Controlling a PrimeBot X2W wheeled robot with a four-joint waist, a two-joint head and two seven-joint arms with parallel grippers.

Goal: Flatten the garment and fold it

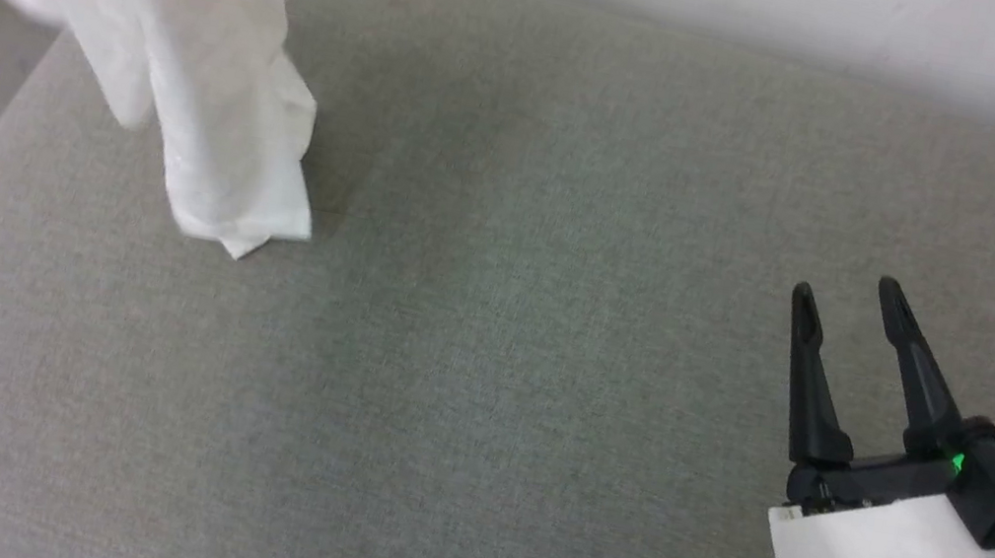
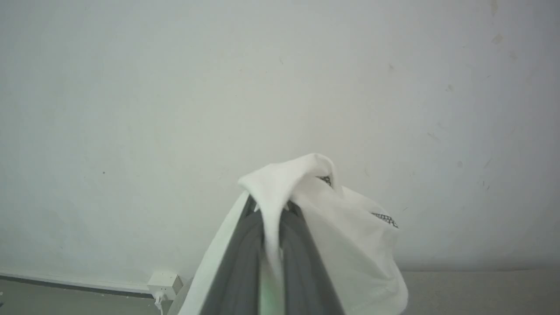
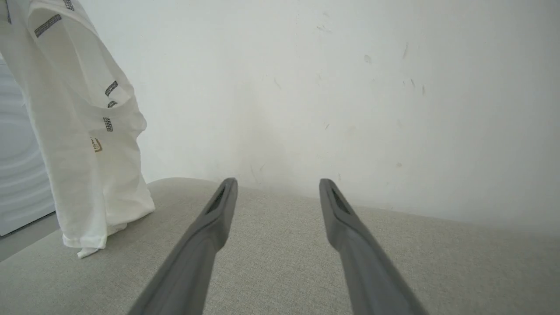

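At the upper left of the head view, the garment [image 1: 191, 71] hangs in a bunched column, its lower end at or just above the desk [image 1: 537, 405]. The left gripper [image 2: 271, 214] has its fingers clenched on a fold of it. The right gripper [image 1: 847, 292], lower right, is released and empty. The thin cloth looks light, limp and likely to twist, so a hem near the hanging bottom corner seems the best second hold.

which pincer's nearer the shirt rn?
Left. The left pincer is shut on a fold of the shirt. The right pincer is open, apart from it, to its right over the cushion.
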